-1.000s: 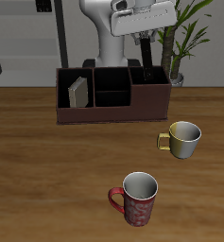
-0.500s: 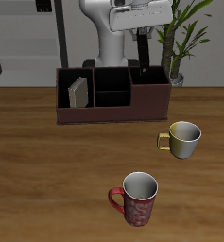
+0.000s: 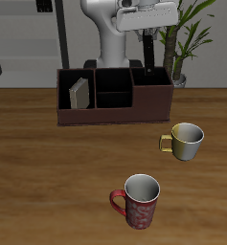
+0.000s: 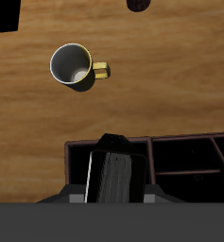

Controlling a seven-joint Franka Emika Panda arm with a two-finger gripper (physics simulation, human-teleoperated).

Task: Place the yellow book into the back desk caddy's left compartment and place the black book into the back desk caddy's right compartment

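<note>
Wood surface [image 3: 48, 163]: gripper [image 3: 149, 43] above back desk caddy [image 3: 113, 107], gripping black book. Black book [image 4: 112, 177] held upright over its end slot; yellow book [image 3: 79, 93] in other end. Both prob stiff, light; pinch by spine.

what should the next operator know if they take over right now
Gripper: raised above the caddy's right end; it is shut on the black book.
Yellow book: standing in the left compartment, done.
Black book: the wrist view shows it between the gripper's fingers, held over the right compartment; not yet set down.
Left: lower the black book into the right compartment, release it, then pull the arm away.
The two mugs sit nearer the table's front edge, not part of the job.
</note>
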